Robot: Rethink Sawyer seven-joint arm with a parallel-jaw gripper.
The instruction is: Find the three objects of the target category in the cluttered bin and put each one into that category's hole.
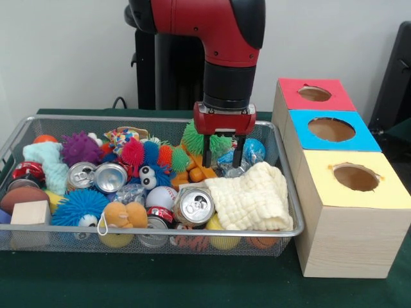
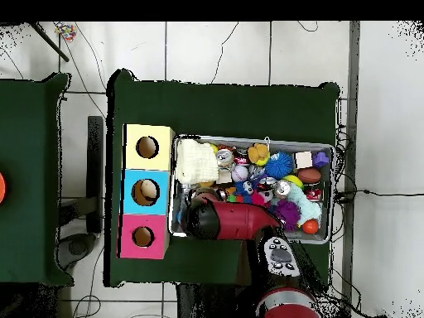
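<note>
Soda cans, likely our targets, lie in the wire bin (image 1: 286, 192): one can (image 1: 194, 206) at the front beside the cream cloth (image 1: 252, 196). We judge it light, smooth, dentable; grip its sides. Our gripper (image 1: 223, 156) hangs released, empty, above the clutter.

a robotics lab: cables (image 2: 248, 50) trailing over tiled floor (image 2: 215, 50) (green-clothed table (image 2: 224, 103) in the middle).

Wire-mesh metal bin (image 1: 19, 138). Shiny aluminium cans (image 1: 194, 205). Cream waffle-weave cloth (image 1: 253, 197), soft. Pale raw-wood boxes (image 1: 343, 234), matt painted tops. Counter (image 1: 192, 282): matt green felt-like cover. Rubbery spiky balls (image 1: 80, 147).
</note>
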